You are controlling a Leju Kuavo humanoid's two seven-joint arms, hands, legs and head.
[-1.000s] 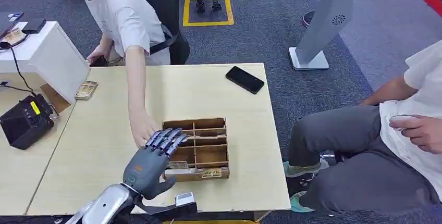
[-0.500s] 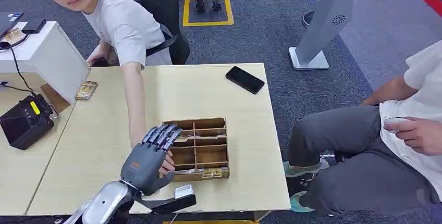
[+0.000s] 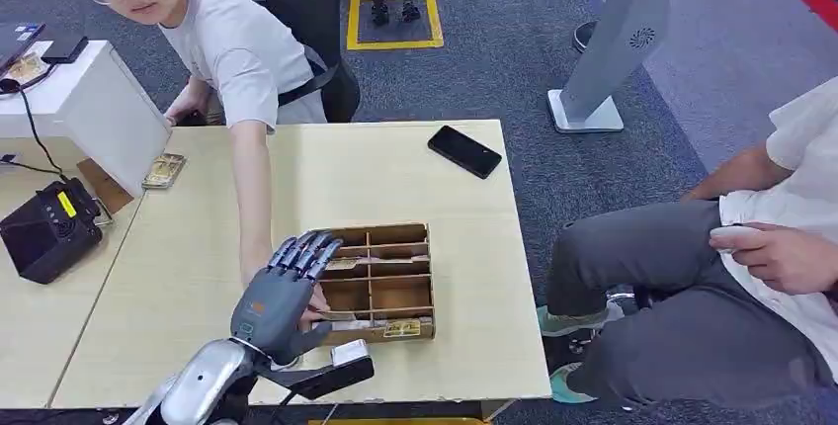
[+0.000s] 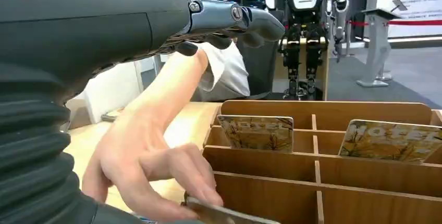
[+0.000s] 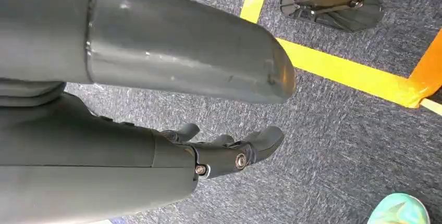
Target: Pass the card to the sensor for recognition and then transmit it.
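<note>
My left hand (image 3: 282, 292) hovers over the left edge of the wooden divided box (image 3: 395, 239), fingers (image 4: 229, 18) stretched forward and holding nothing. Beneath it a person's hand (image 4: 151, 172) pinches a patterned card (image 4: 229, 214) at the box's front left compartment. Two more cards (image 4: 255, 133) (image 4: 391, 140) stand upright in farther compartments, and another card (image 3: 402, 327) lies along the box's front edge. The black sensor device (image 3: 44, 232) sits at the table's far left. My right hand (image 5: 229, 151) hangs beside my body over the carpet, fingers loosely apart and empty.
A spare card (image 3: 163, 170) lies near the white box (image 3: 89, 114) at the back left. A black phone (image 3: 464, 151) rests at the table's back right. One person leans over the table (image 3: 178, 277) from the far side. Another sits to the right (image 3: 692, 287).
The person's hand has slid from beside the box's left edge to under my left hand, toward the front compartment. My left hand has moved slightly forward and to the left.
</note>
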